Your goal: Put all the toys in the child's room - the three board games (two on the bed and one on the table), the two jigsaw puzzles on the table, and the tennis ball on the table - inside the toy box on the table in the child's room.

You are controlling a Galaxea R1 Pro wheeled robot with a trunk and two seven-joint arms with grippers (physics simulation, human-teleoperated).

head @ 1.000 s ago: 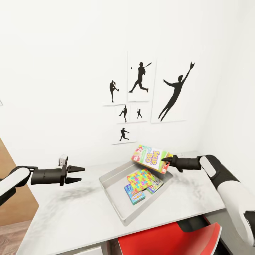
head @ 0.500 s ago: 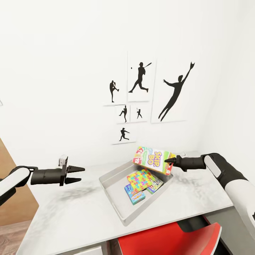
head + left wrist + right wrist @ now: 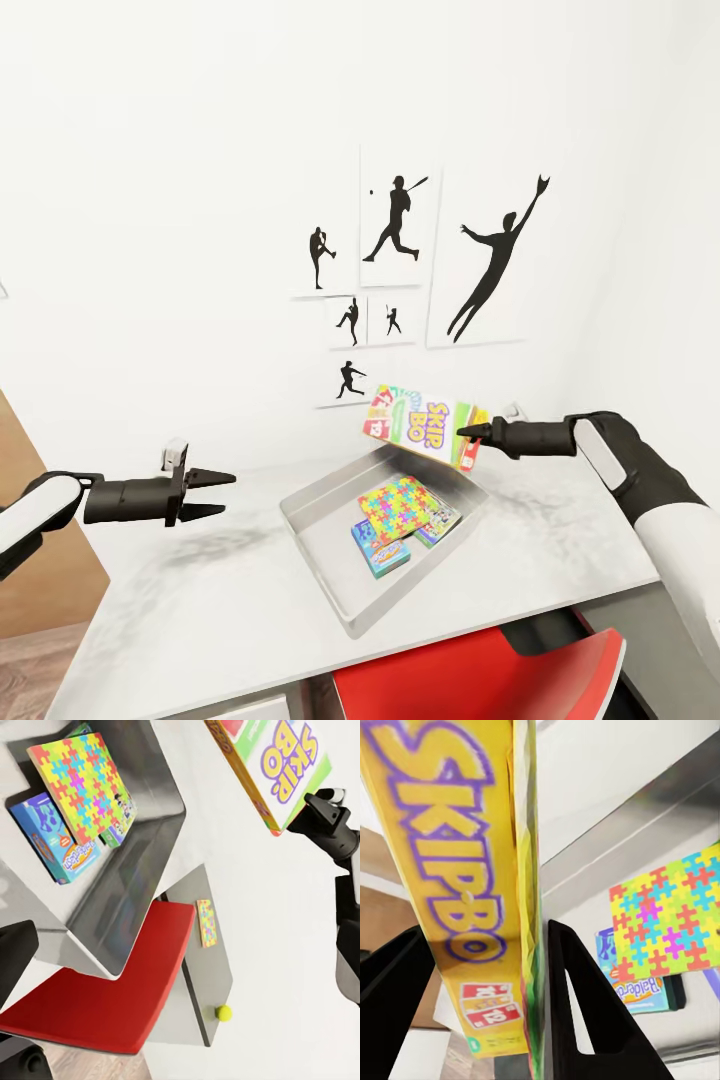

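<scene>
Right gripper: the black two-fingered right gripper [image 3: 468, 434] was clamped on the green, white and red flat SKIP-BO game box [image 3: 421, 426] at its edge; in the right wrist view a finger [image 3: 585, 1009] stood on each side of the box [image 3: 472, 885].
SKIP-BO game box: held tilted in the air above the far end of the shallow light-grey toy tray [image 3: 318, 540], clear of it.
Tray: on the pale grey mottled table top [image 3: 200, 590], holding a multicolour jigsaw square [image 3: 402, 505] lying over a small blue game box with orange print [image 3: 381, 551] and a busy multicolour game box [image 3: 440, 520].
Left gripper: the black left gripper [image 3: 222, 494] hung over the table, well apart from the tray, fingers apart and holding nothing.
Elsewhere: the left wrist view showed a second jigsaw square [image 3: 207, 922] and a small yellow-green ball [image 3: 223, 1012] on a lower grey surface.
Below the table: a red chair seat [image 3: 470, 675].
Wall: black baseball-player silhouette posters [image 3: 490, 255] hung on the white wall.
</scene>
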